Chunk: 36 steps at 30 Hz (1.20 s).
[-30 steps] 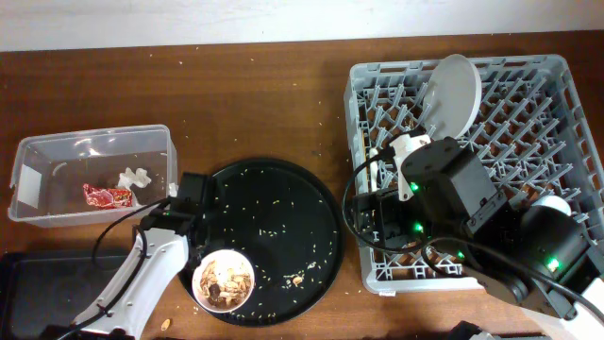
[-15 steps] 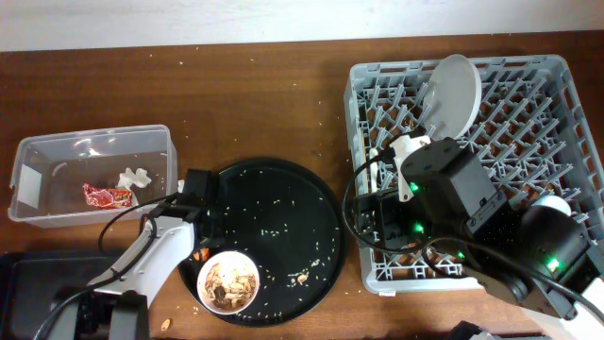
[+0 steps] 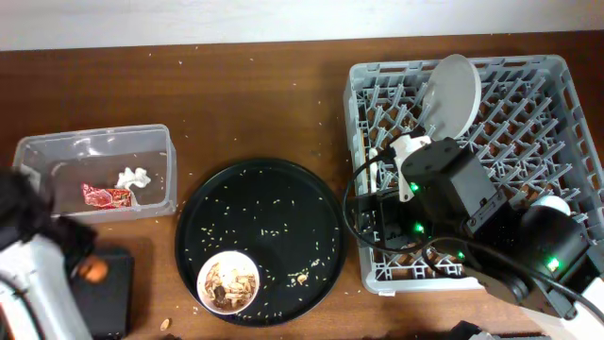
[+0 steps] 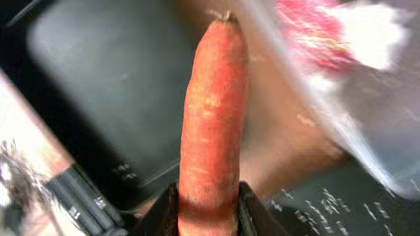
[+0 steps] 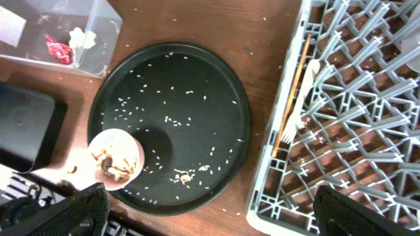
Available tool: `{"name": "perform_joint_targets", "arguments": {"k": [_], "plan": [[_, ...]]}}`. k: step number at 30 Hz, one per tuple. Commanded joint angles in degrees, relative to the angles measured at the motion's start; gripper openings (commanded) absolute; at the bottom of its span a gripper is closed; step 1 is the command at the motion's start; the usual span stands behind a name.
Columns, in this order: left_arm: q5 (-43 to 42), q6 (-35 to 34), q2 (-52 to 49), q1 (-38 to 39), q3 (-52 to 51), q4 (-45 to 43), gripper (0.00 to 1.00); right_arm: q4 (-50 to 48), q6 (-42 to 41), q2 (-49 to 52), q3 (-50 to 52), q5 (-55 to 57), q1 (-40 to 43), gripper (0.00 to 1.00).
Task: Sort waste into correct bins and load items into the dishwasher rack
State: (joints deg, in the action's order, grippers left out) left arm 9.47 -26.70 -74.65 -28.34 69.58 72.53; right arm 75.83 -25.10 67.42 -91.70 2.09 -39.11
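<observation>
Left gripper (image 4: 209, 206) pinches the tapered, matte orange carrot (image 4: 213, 111) (skin faintly ridged) by the smooth black bin (image 4: 98, 85); right gripper (image 5: 210, 219) gapes empty.

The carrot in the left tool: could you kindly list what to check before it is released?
1. Grip: carrot clamped in left tool: ok.
2. Aim: carrot fully over black bin: cannot tell; it hangs near the edge.
3. Sorting: clear tub holds only wrapper and tissue: ok.
4. Other arm: right tool open, away from bins: ok.
5. Leftovers: small white bowl emptied: not ok, scraps inside.
</observation>
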Motion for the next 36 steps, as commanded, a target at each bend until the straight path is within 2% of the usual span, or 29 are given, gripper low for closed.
{"name": "perform_joint_targets", "arguments": {"k": [1, 2, 3, 4, 6, 7, 9, 10, 12, 13, 14, 16, 17, 19, 22, 25, 27, 28, 31, 32, 33, 36], "plan": [[-5.9, -0.9, 0.4, -18.5, -13.7, -7.1, 0.0, 0.2, -0.1, -0.2, -0.2, -0.1, -0.2, 0.99], [-7.8, -0.7, 0.4, -22.3, -14.8, -8.3, 0.27, 0.3, -0.1, -0.2, -0.2, -0.1, -0.2, 0.99], [-10.3, 2.1, 0.4, -24.3, -14.8, -9.4, 0.62, 0.2, -0.1, -0.2, -0.2, -0.1, -0.2, 0.99], [-11.0, 2.6, 0.4, -24.3, -14.8, -9.5, 0.79, 0.3, 0.0, -0.2, -0.2, -0.1, -0.2, 0.99], [-18.5, 4.2, 0.5, -24.3, -11.2, -7.6, 0.84, 0.3, 0.0, -0.2, -0.2, -0.1, -0.2, 0.99], [-24.9, 8.9, 0.9, -23.4, -7.3, -5.6, 0.78, 0.3, -0.1, -0.2, -0.2, -0.1, -0.2, 0.99], [-28.0, 16.2, 4.1, -14.3, -1.6, -2.2, 0.74, 0.1, -0.1, -0.2, -0.2, 0.0, -0.2, 0.99], [-28.2, 20.2, 7.9, -2.9, -1.3, -2.3, 0.73, -0.4, -0.1, -0.2, -0.2, 1.1, -0.1, 0.99], [-27.7, 23.1, 10.0, 9.7, -1.3, -1.7, 0.73, -1.1, -4.1, -0.6, -0.2, 6.8, 0.8, 0.99], [-25.5, 23.1, 10.3, 21.9, -1.3, -0.9, 0.66, -2.4, -7.0, -1.4, -0.3, 8.9, 5.1, 0.99], [-24.0, 22.7, 9.9, 31.0, -1.4, -0.2, 0.62, -2.4, -7.6, -1.5, -0.3, 8.5, 11.0, 0.99], [-16.7, 15.3, 9.6, 42.4, -3.3, -0.2, 0.61, -0.8, -5.0, -1.3, -0.3, 2.1, 22.3, 0.99], [-16.0, 12.6, 9.5, 46.8, -4.6, -0.5, 0.61, -0.7, -3.4, -1.3, -0.3, -1.2, 26.3, 0.99], [-13.2, 5.1, 7.9, 56.2, -10.5, -4.6, 0.61, -0.1, -3.4, -1.2, -0.3, -2.5, 30.2, 0.99], [-12.5, -2.7, 2.1, 63.6, -17.0, -11.5, 0.54, -0.1, -3.5, -1.0, -0.3, -2.5, 30.1, 0.99], [-7.5, -8.4, -10.4, 69.6, -17.1, -14.1, 0.45, -0.1, -3.4, 0.0, -0.3, -2.5, 30.1, 0.99], [-7.9, -9.7, -17.9, 70.7, -17.1, -16.4, 0.27, -0.1, -3.4, 1.2, -0.3, -2.5, 30.1, 0.99], [-7.5, -11.4, -20.0, 70.7, -17.1, -16.4, 0.21, -0.1, -3.5, 1.8, -0.3, -2.5, 30.1, 0.99], [-6.4, -11.7, -21.0, 70.7, -17.1, -16.8, 0.14, -0.1, -3.4, 3.9, -0.3, -2.5, 30.1, 0.99], [-6.4, -11.7, -21.0, 70.7, -17.1, -16.8, 0.05, -0.1, -3.5, 4.6, -0.3, -2.6, 30.1, 0.99], [-4.8, -11.7, -21.0, 70.7, -17.1, -16.8, 0.0, -0.1, -3.4, 5.2, -0.3, -2.6, 30.1, 0.99], [-1.6, -11.7, -17.1, 69.1, -14.1, -12.9, 0.0, 0.3, -3.4, 6.3, -0.3, -2.3, 30.1, 0.99]]}}
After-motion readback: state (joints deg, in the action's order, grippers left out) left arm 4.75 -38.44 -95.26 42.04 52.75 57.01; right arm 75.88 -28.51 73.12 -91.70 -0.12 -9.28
